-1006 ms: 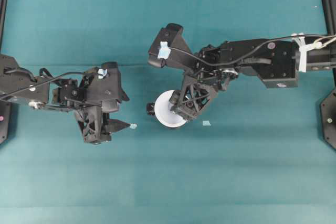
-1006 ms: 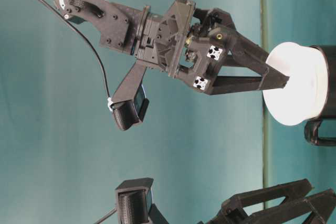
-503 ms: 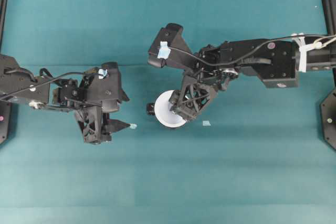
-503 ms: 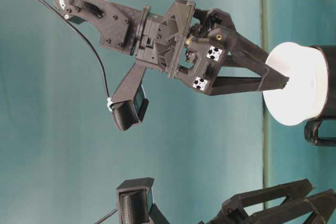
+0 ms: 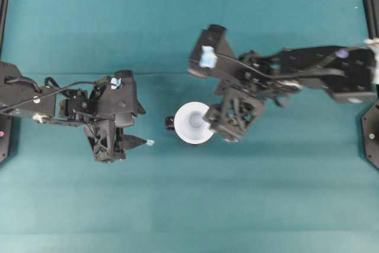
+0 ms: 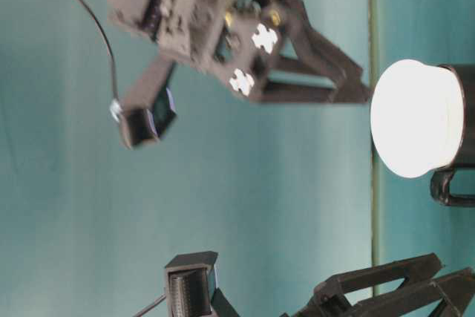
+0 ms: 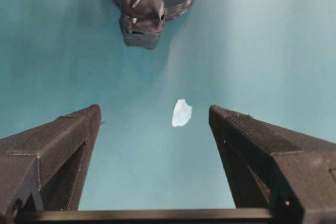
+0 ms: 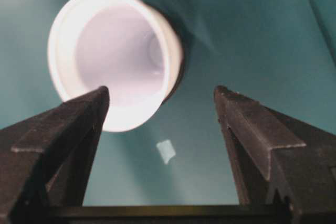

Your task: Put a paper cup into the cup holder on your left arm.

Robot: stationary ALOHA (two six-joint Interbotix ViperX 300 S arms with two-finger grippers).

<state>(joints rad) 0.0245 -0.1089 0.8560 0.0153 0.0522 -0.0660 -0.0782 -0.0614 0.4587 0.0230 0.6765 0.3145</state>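
My right arm (image 6: pixel 215 27) is smeared by motion in the table-level view, its top cut off at 12 o'clock. The holder (image 6: pixel 466 128) runs off that view's 3 o'clock edge; from overhead the cup (image 5: pixel 193 122) hides all but its handle. In my left wrist view the holder is cut off at 12 o'clock. My right wrist view is soft, the cup's (image 8: pixel 118 56) base unclear.

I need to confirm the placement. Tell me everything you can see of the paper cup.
The paper cup is plain white with a wide round rim, tapered, empty inside. It stands upright, mouth up, seated in the glossy black cup holder, its rim and upper wall rising above it. Nothing grips it: the right gripper is open and clear of it.
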